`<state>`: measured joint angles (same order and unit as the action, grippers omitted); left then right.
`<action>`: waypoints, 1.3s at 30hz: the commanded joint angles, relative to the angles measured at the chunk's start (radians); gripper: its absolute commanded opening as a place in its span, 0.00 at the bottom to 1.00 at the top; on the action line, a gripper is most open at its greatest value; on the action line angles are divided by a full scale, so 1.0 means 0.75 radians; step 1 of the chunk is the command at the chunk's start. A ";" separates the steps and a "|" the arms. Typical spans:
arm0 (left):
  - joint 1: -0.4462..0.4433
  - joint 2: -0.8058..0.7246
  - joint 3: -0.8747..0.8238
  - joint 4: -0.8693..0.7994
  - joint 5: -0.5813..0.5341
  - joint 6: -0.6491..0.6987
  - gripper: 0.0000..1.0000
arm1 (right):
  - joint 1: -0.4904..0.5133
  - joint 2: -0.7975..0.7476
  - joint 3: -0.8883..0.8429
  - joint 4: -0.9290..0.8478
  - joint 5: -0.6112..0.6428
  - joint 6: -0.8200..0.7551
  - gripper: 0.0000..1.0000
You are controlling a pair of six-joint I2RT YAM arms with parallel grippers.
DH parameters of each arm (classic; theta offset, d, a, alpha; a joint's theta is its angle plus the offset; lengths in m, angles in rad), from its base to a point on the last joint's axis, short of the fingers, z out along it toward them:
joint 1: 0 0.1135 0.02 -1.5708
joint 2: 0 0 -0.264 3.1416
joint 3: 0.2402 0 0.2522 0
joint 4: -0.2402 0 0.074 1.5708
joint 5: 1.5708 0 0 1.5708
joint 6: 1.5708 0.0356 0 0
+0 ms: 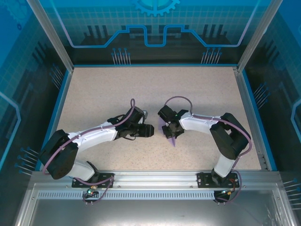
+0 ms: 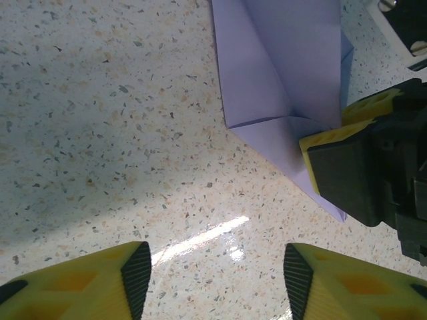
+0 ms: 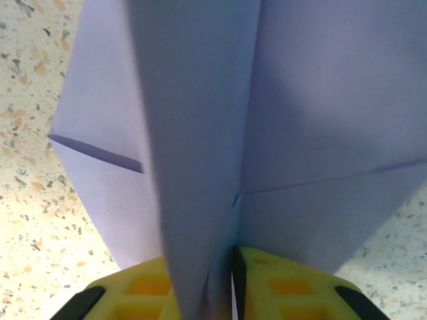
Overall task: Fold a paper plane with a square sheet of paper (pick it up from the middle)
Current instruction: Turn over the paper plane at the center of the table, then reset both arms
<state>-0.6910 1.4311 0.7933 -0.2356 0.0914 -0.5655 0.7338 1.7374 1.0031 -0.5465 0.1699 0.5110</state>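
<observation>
Near the middle of the worktop (image 1: 197,94), slightly toward its near edge, the left gripper (image 2: 217,270) hung over bare surface, jaws spread and empty. Just right of it, the right gripper (image 3: 223,287) had its yellow fingers close either side of the lilac paper plane (image 2: 280,60), around its raised centre fold. Whether they pinched it could not be told. The plane's flaps lay on the worktop.

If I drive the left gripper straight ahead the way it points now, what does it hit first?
Probably the paper plane: past bare table, its near folded corner lies just ahead, with the right gripper fingers around it slightly to the side. Depth is unclear.
</observation>
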 commanded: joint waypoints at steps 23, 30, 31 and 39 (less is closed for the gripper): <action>0.150 -0.188 0.005 -0.078 0.049 0.166 0.99 | -0.044 -0.353 0.012 -0.062 -0.128 -0.154 0.57; 0.295 -0.340 -0.056 -0.105 -0.318 0.384 0.99 | -0.305 -0.610 -0.218 0.261 -0.351 -0.374 0.77; 0.333 -0.350 -0.069 -0.087 -0.353 0.395 0.99 | -0.356 -0.636 -0.244 0.307 -0.375 -0.384 0.79; 0.622 -0.349 -0.223 0.254 -0.548 0.457 0.99 | -0.662 -0.702 -0.464 0.683 -0.066 -0.488 0.92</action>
<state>-0.2825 1.1641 0.6430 -0.1600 -0.2398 -0.2687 0.3046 1.2274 0.6922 -0.1963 0.0376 0.1902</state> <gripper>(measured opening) 0.986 0.915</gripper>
